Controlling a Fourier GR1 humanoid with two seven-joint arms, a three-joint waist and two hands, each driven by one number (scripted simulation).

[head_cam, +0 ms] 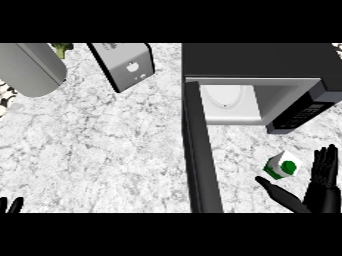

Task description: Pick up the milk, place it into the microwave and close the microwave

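1. Right hand comes in at about 5 o'clock of the view. It is spread wide, with straight fingers pointing toward 12 and the thumb angled toward 10, and it clasps nothing.
2. Between thumb and fingers stands the milk, a small white carton with green markings, on the marble counter. It stands upright. Whether any finger touches it, I cannot tell.
3. At 12 o'clock of the carton is the microwave. Its door is swung fully out toward the robot, seen edge-on at 9 o'clock of the milk. The white cavity with its turntable lies toward 11 o'clock, and the keypad is straight ahead.
4. Left hand rests at 7 o'clock, only upright, uncurled fingertips showing, well apart from everything.
5. Judgement: the grasp is not yet made. Risks from here:
   - If the thumb arrives before the fingers, it may push or topple the carton.
   - A straight-ahead lift would meet the keypad rather than the opening, so the carry must veer toward 11.
   - The open door stands near the thumb's side, and a wide swing could knock it.
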